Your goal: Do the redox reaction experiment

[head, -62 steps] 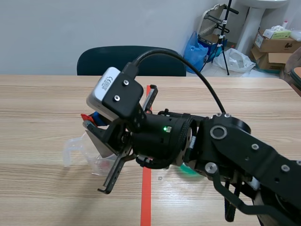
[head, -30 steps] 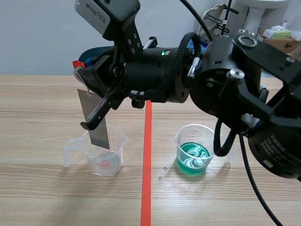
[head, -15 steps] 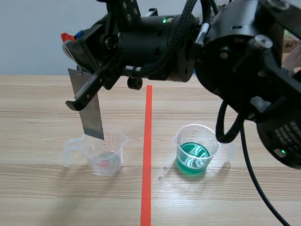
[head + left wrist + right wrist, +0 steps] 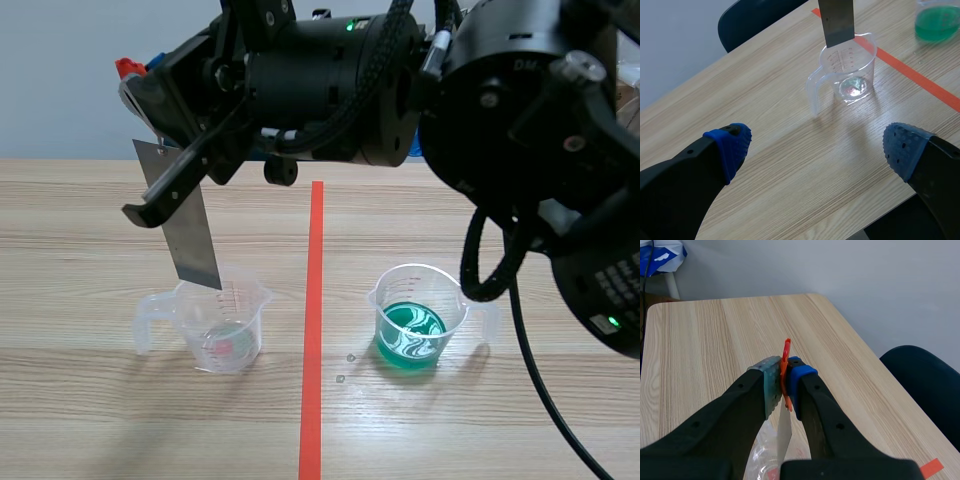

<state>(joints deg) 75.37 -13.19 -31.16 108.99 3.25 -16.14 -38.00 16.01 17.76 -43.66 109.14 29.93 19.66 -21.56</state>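
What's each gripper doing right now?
Left gripper: open, empty.
Right gripper: closed, holding the plate.

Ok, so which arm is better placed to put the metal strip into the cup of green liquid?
Likely the right: the right gripper is shut on the metal strip, which hangs over the clear cup, across the tape line from the green cup. The left gripper is open and holds nothing.

metal strip [image 4: 837, 20]: upper end cut off in left wrist view | green-liquid beaker [image 4: 938, 20], at 2 o'clock from clear beaker [image 4: 847, 70]: partly out of frame | clear beaker's scale: too small to read | right arm [image 4: 520, 120]: cut off at scene's 12 and 3 o'clock
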